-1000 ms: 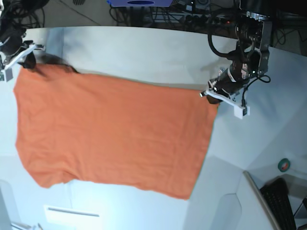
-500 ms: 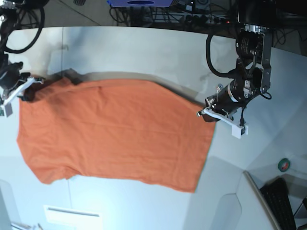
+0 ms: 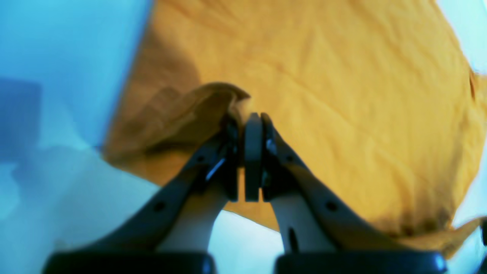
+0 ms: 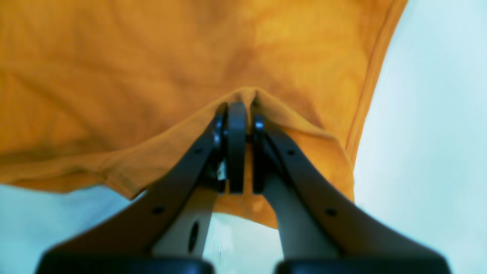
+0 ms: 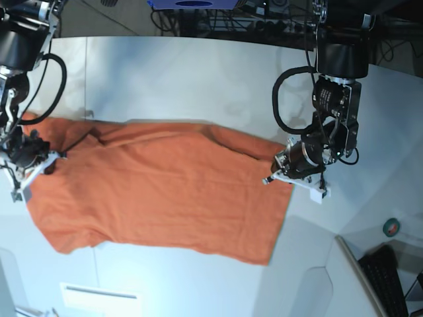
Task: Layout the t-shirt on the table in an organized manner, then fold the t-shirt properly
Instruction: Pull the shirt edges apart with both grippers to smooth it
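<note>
Layout is done: the t-shirt (image 5: 158, 191) lies mostly spread on the counter (image 5: 198, 72), its far edge rumpled; left claw (image 3: 247, 118) and right claw (image 4: 237, 108) each pinch a corner. Folding has just begun.

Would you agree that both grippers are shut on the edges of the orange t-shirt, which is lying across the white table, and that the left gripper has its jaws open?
Not quite: the left gripper is not open. The left wrist view shows its jaws closed on a raised fold of the t-shirt. The rest holds: the right gripper is likewise shut on the fabric, which lies across the white table.
</note>
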You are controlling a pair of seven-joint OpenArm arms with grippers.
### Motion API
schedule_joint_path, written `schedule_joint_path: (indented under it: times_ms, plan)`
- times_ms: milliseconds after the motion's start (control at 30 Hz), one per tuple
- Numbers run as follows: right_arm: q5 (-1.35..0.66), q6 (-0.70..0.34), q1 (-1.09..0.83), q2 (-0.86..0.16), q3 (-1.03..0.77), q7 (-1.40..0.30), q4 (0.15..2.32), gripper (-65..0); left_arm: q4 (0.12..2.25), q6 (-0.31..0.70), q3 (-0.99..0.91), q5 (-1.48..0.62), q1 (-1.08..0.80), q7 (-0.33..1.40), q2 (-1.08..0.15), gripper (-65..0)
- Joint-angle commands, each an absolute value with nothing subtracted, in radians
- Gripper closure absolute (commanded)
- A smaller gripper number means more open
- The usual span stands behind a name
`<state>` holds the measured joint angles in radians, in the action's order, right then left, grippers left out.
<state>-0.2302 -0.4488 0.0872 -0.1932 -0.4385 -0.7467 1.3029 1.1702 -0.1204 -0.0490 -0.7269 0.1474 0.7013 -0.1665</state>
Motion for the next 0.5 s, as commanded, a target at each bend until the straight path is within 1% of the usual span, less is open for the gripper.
schedule_joint_path:
  times_ms: [0,67,267,367,467]
  plan:
    - [-0.226,-0.450,0.105,-0.208,-0.440,-0.708,1.302,0.0,1.175,-0.111,-0.053,-0.731,0.171,0.661,-0.173,0.0]
    - [-0.219,-0.450,0.119,-0.208,-0.440,-0.680,1.271,0.0,1.141,-0.111,-0.053,-0.731,0.174,0.622,-0.173,0.0]
    - [-0.219,-0.452,0.151,-0.203,-0.440,-0.664,1.208,0.0,1.095,-0.113,-0.053,-0.731,0.176,0.613,-0.173,0.0]
    - [-0.217,-0.452,0.160,-0.203,-0.437,-0.633,1.194,0.0,1.098,-0.113,-0.053,-0.731,0.168,0.549,-0.171,0.0]
    - [-0.217,-0.452,0.183,-0.211,-0.366,-0.630,1.188,0.0,1.093,-0.122,-0.053,-0.731,0.166,0.513,-0.171,0.0]
